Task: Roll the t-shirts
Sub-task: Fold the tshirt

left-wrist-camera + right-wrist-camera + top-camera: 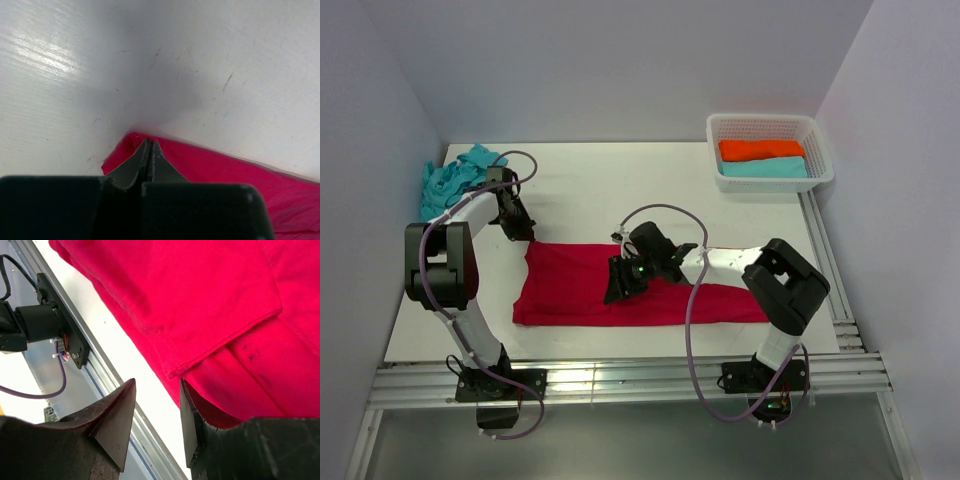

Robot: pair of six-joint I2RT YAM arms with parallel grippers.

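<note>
The crimson t-shirt (570,292) lies flat as a long folded strip across the near middle of the table. My left gripper (520,231) is at its far left corner. In the left wrist view the left gripper (149,143) is shut, and the red fabric (225,170) puckers around its tips. My right gripper (620,282) hovers over the middle of the strip. In the right wrist view the right gripper (156,410) is open and empty, and a folded hem of the shirt (200,300) lies beyond it.
A crumpled turquoise t-shirt pile (455,178) lies at the far left. The white basket (770,124) at the far right holds a rolled orange tee (760,148) and a turquoise one (765,168). An aluminium rail (620,375) runs along the near edge.
</note>
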